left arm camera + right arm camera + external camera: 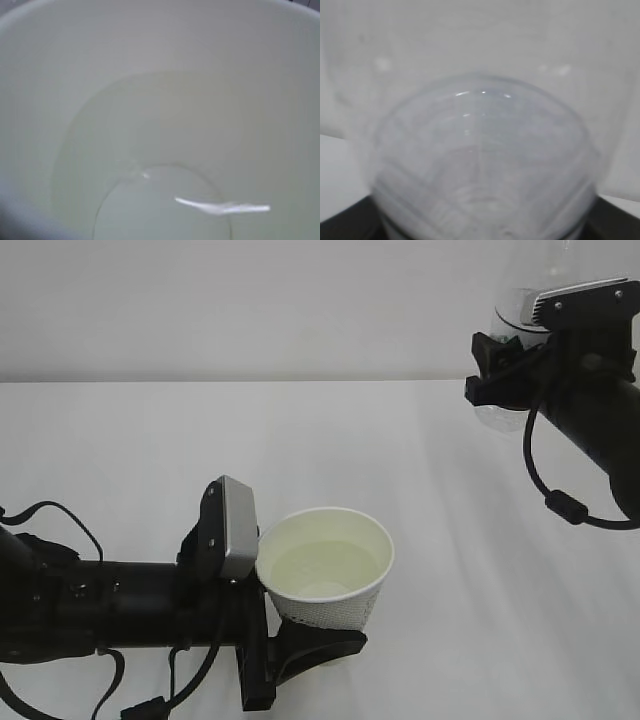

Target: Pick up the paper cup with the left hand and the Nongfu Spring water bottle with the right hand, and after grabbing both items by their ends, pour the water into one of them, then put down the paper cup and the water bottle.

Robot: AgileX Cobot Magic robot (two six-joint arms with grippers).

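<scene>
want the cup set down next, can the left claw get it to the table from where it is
Probably yes. The left claw grips the paper cup low over the bare white table, nothing beneath or beside it. The right claw with the bottle is far off. The cup holds water, so lower it level.

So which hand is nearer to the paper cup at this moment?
The left. The left hand holds the paper cup around its lower part, near the front of the table. The right hand is apart from it, raised at the far right, gripping the clear bottle.
</scene>
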